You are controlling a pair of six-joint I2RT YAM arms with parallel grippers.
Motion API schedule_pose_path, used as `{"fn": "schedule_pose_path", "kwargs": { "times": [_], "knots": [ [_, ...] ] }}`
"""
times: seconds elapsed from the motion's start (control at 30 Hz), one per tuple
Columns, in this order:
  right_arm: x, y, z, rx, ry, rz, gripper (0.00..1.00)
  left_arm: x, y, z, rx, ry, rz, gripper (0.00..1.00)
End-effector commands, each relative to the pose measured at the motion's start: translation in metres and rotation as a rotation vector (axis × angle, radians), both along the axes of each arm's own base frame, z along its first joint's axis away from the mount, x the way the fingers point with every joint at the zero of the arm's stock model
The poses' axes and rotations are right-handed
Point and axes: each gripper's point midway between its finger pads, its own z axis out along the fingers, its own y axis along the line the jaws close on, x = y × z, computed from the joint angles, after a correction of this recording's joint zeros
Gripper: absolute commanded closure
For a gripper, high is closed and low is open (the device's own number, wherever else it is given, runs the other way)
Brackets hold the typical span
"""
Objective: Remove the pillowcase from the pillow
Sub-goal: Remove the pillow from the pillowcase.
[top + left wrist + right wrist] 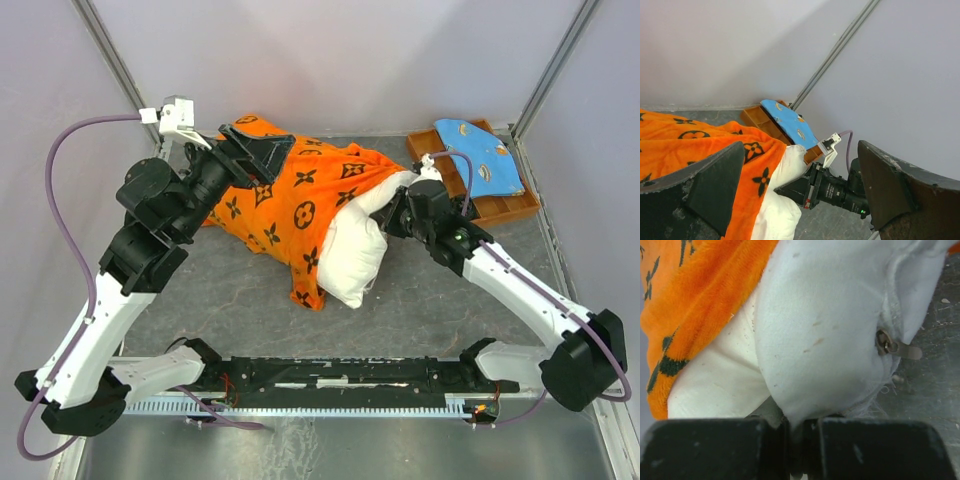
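Observation:
The orange pillowcase (285,195) with black motifs lies in the middle of the table and covers the far left part of the white pillow (355,250), whose near right end sticks out. My right gripper (400,208) is shut on a pinch of the pillow's fabric at its right corner; in the right wrist view (802,440) the white cloth (820,330) runs between the closed jaws, with a zipper pull (897,349) beside it and the pillowcase (700,300) at the left. My left gripper (255,150) is wide open and empty above the pillowcase's far end (690,140).
A wooden tray (512,207) with a light-blue patterned cloth (480,155) stands at the back right, close behind the right wrist. Enclosure walls stand on the left, back and right. A black rail (330,375) runs along the near edge.

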Motion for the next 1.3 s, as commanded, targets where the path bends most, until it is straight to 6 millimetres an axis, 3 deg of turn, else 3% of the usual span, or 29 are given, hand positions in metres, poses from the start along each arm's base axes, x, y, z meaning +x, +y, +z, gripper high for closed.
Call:
{"fn": "schedule_pose_path", "kwargs": {
  "times": [0.0,0.17,0.4,0.67,0.8,0.9,1.1,1.17,1.27],
  "knots": [
    [-0.008,-0.018,0.032,-0.056,-0.096,0.014,0.99,-0.008,-0.003,0.020,-0.031,-0.071,-0.035,0.01],
    [-0.014,-0.024,0.034,-0.065,-0.104,0.014,0.99,-0.008,-0.011,0.024,-0.037,-0.081,-0.061,0.01],
    [-0.018,-0.028,0.036,-0.098,-0.103,0.033,0.99,-0.012,-0.022,0.013,-0.013,-0.070,-0.055,0.01],
    [-0.021,-0.033,0.034,-0.126,-0.108,0.045,0.99,0.006,-0.040,0.000,0.025,-0.072,-0.052,0.01],
    [-0.023,-0.030,0.032,-0.148,-0.104,0.086,0.99,0.053,-0.043,-0.055,0.190,-0.046,0.109,0.01],
    [-0.025,-0.027,0.026,-0.154,-0.092,0.114,0.99,0.086,-0.067,-0.110,0.363,-0.057,0.124,0.00],
    [-0.032,-0.024,0.026,-0.156,-0.096,0.161,0.99,0.127,-0.134,-0.202,0.530,0.035,-0.028,0.02],
    [-0.035,-0.025,0.031,-0.162,-0.110,0.171,0.99,0.138,-0.142,-0.225,0.551,0.075,-0.025,0.02],
    [-0.039,-0.028,0.039,-0.171,-0.138,0.189,0.99,0.156,-0.139,-0.253,0.582,0.140,0.035,0.05]
  ]
}}
